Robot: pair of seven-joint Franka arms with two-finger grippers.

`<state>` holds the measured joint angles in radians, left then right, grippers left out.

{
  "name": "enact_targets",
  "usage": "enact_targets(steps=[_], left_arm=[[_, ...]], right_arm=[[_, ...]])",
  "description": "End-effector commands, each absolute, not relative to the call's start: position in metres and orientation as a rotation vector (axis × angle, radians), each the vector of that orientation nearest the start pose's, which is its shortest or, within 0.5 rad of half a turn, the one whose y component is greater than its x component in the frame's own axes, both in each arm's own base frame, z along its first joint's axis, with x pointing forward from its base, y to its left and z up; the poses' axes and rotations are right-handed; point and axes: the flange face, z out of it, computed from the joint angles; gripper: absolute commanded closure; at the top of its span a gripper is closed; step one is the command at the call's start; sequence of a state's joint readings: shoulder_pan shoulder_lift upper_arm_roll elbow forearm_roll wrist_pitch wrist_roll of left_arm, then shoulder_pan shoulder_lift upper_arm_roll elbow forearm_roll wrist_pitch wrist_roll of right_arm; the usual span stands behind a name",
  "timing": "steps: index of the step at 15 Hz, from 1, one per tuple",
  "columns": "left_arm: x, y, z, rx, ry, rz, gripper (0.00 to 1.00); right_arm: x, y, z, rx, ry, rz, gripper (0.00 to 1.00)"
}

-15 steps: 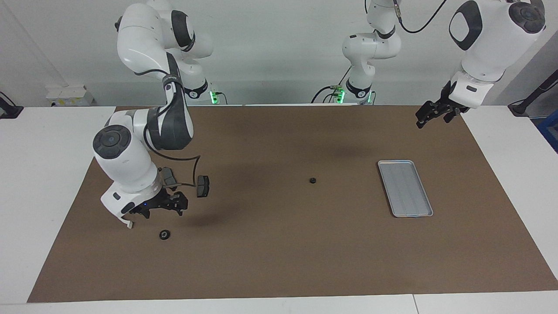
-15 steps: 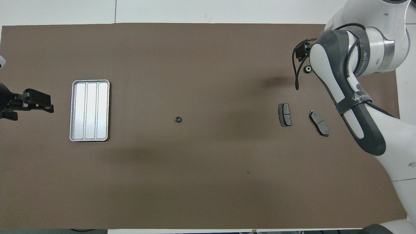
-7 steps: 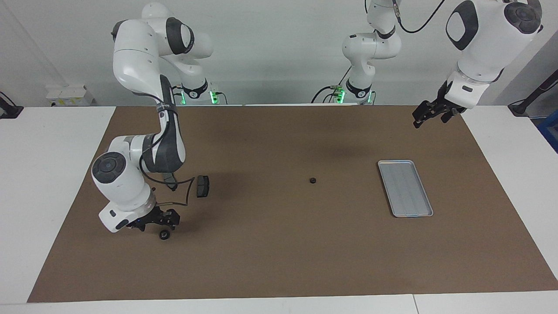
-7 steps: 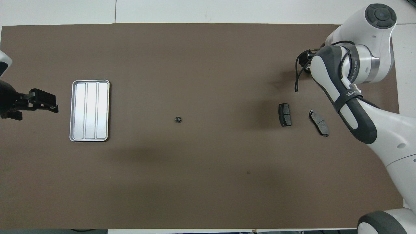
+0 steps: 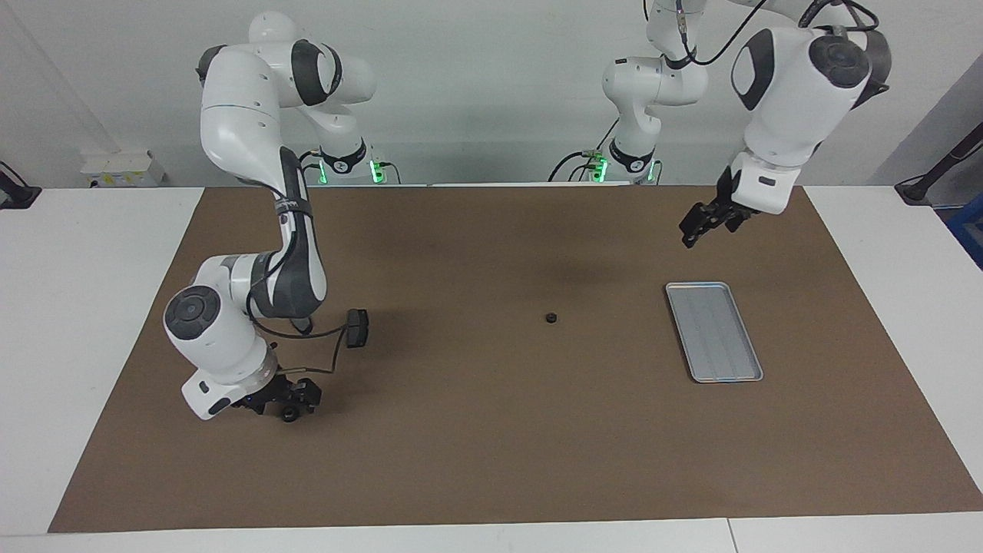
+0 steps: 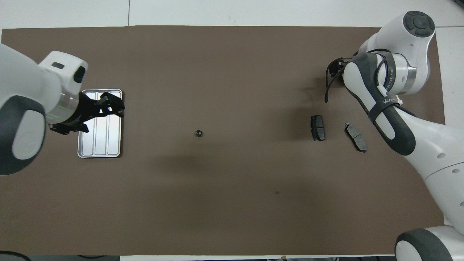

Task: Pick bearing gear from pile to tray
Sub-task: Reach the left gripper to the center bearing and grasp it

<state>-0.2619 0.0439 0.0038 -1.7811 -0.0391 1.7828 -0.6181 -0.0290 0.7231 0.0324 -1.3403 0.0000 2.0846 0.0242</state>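
Flanking the small black gear [image 5: 551, 317]: tray [image 5: 714, 332], two brake pads [image 6: 318, 127].

Tray [image 5: 714, 332]: silver-grey metal, smooth, faint sheen, lengthwise ridges, brighter seen from above [image 6: 81, 125].
Mat [image 5: 491, 430]: brown, matt, flat, paper-like or felt-like, cannot tell which.
Table [image 5: 77, 253]: white, smooth, slightly glossy.
Brake pads [image 6: 318, 127]: dark grey, matt, rough-looking face.
Gear [image 5: 551, 317]: black, small, finish too small to tell.
Arms [image 5: 238, 115]: glossy white shells, dark matt joints.
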Motion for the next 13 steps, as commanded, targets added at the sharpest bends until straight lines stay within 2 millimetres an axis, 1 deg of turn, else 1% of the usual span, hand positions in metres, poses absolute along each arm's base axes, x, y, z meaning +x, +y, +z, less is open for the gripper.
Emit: enact_targets(steps=[1,2,3,4,5,6,7,8,9,12,13], left_arm=[[0.567,-0.202,0.473,-3.117,-0.731,0.057,0.0],[0.569,-0.214,0.459,-3.112,-0.761,0.05,0.0],[0.57,-0.241,0.433,-3.094,-0.769,0.078,0.0],[0.568,-0.271,0.406,-3.074,-0.794,0.09,0.0],[0.572,-0.284,0.389,-3.074,-0.819,0.07,0.0],[0.575,-0.295,0.36,-3.063,-0.811,0.088,0.0],[0.578,-0.309,0.347,-3.066,-0.809,0.078,0.0],[0.582,-0.313,0.342,-3.063,-0.825,0.077,0.0],[0.584,-0.315,0.341,-3.076,-0.832,0.049,0.0],[0.571,-0.312,0.319,-3.055,-0.816,0.079,0.0],[0.567,-0.316,0.318,-3.055,-0.803,0.086,0.0]], right_arm=[[0.739,-0.003,0.297,-3.097,0.063,-0.052,0.0],[0.739,-0.007,0.292,-3.098,0.07,-0.052,0.0],[0.74,-0.007,0.29,-3.1,0.069,-0.06,0.0],[0.738,-0.006,0.288,-3.101,0.065,-0.055,0.0],[0.739,-0.003,0.288,-3.102,0.062,-0.057,0.0],[0.739,-0.002,0.288,-3.102,0.062,-0.057,0.0],[0.739,-0.002,0.288,-3.102,0.064,-0.059,0.0],[0.739,-0.002,0.287,-3.102,0.064,-0.064,0.0],[0.738,-0.002,0.285,-3.102,0.064,-0.064,0.0],[0.737,-0.003,0.281,-3.103,0.066,-0.088,0.0],[0.736,-0.003,0.276,-3.103,0.066,-0.093,0.0]])
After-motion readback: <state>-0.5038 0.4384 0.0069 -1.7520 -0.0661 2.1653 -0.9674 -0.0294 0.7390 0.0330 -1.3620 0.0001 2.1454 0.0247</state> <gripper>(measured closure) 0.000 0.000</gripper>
